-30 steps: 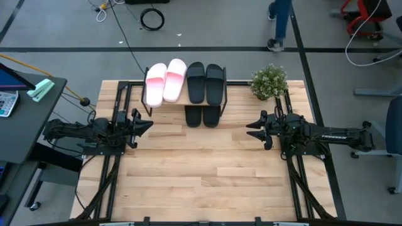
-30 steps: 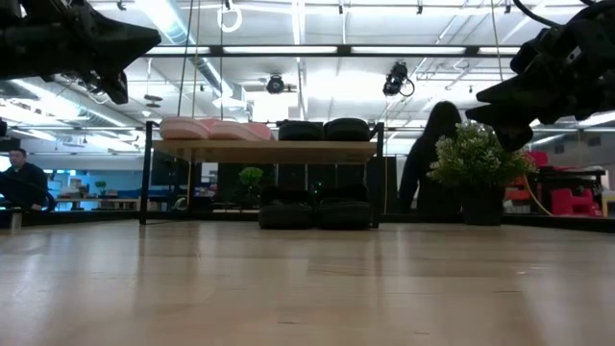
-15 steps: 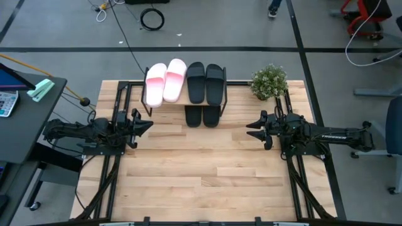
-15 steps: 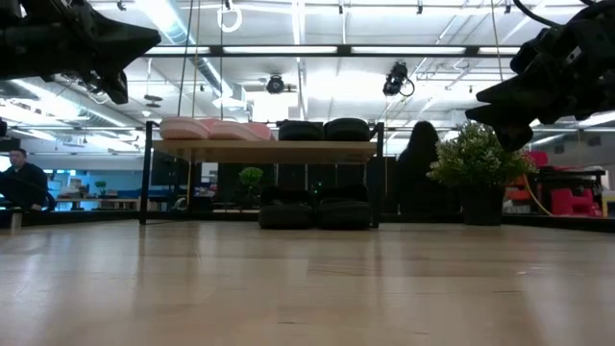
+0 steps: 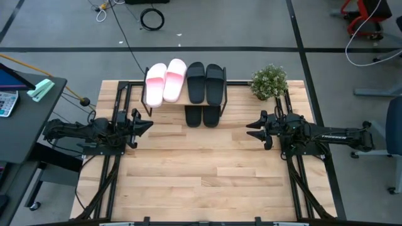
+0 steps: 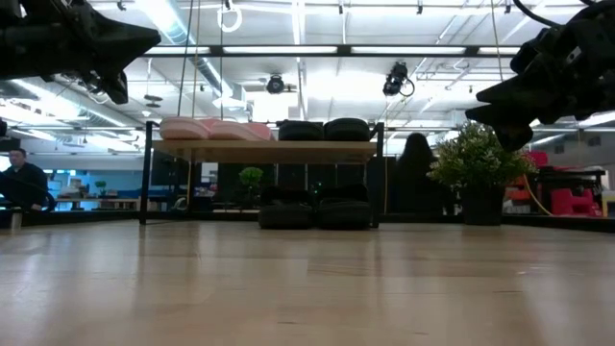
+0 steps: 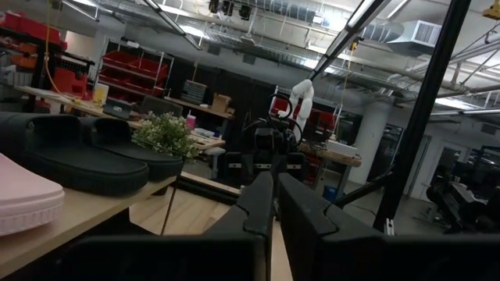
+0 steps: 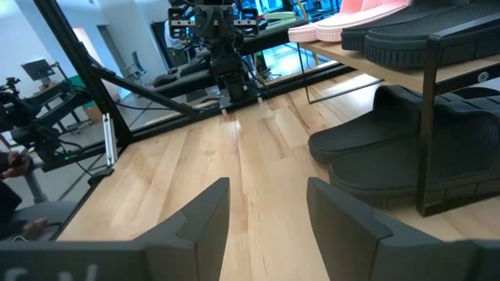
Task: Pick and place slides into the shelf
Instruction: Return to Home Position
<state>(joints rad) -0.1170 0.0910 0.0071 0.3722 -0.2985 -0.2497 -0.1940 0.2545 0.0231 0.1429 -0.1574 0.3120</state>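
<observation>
The shelf (image 5: 185, 100) stands at the table's far edge. Two pale pink slides (image 5: 163, 81) and two black slides (image 5: 205, 81) lie side by side on its top board. Two more black slides (image 5: 202, 115) rest on the table under the board, also plain in the right wrist view (image 8: 391, 156). My left gripper (image 5: 148, 123) hovers shut at the table's left, level with the shelf's near side. My right gripper (image 5: 249, 129) hovers open at the table's right. Both hold nothing.
A potted plant (image 5: 269, 81) stands at the far right corner beside the shelf. The wooden tabletop (image 5: 201, 176) stretches between and in front of the arms. Black frame rails (image 5: 110, 176) run along both table sides. A person (image 6: 19, 183) sits in the room beyond.
</observation>
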